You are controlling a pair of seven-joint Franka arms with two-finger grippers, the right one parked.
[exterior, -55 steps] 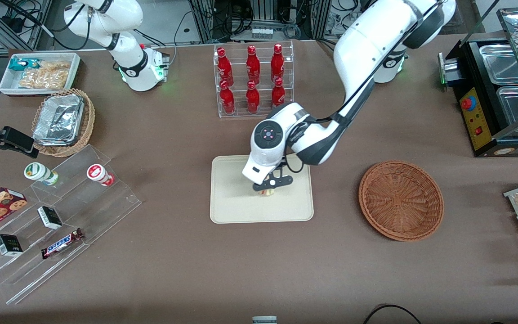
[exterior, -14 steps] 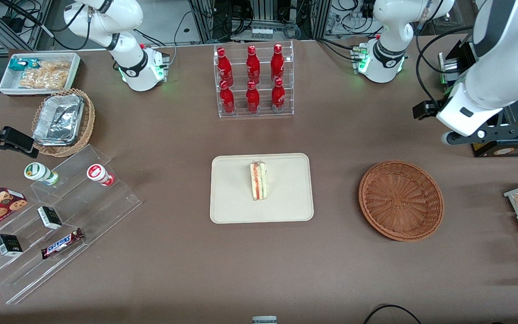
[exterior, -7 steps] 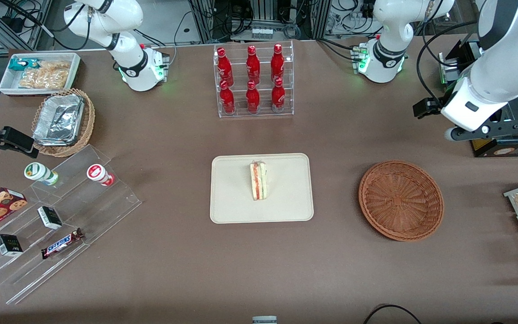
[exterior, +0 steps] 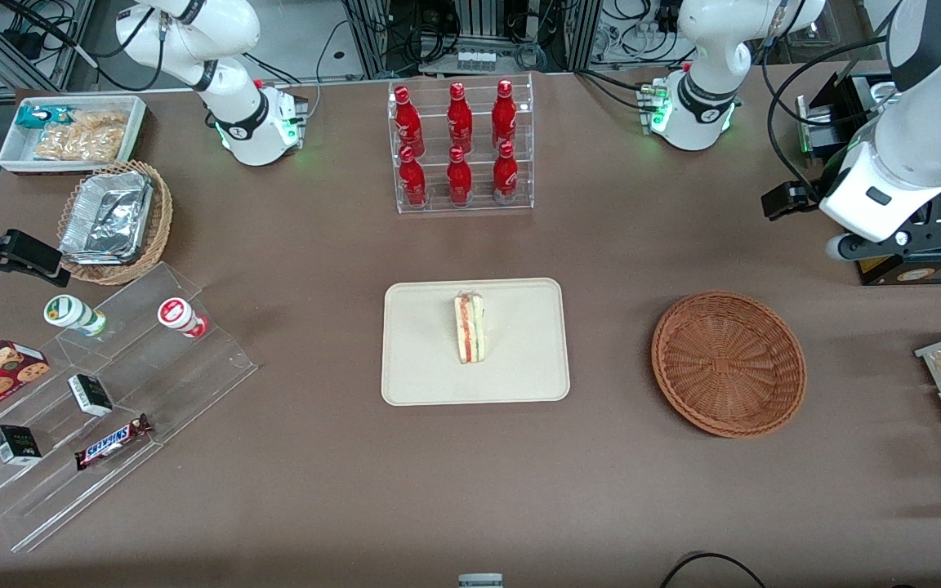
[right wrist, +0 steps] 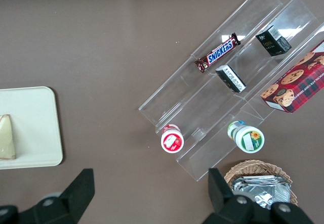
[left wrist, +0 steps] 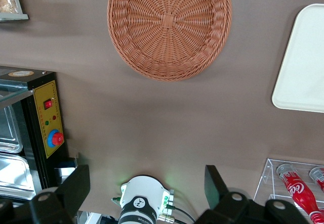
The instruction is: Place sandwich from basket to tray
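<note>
Sandwich (exterior: 470, 329) resting at centre of tray (exterior: 421, 371), basket (exterior: 728, 363) empty beside it, gripper (left wrist: 147, 183) released, fingers spread, raised near the tabletop's working-arm edge

Even overhead light is falling across the table (exterior: 315, 490); soft shadows are lying beside the basket (exterior: 729, 364) and the gripper (left wrist: 147, 188), and everything is showing sharp.
</note>
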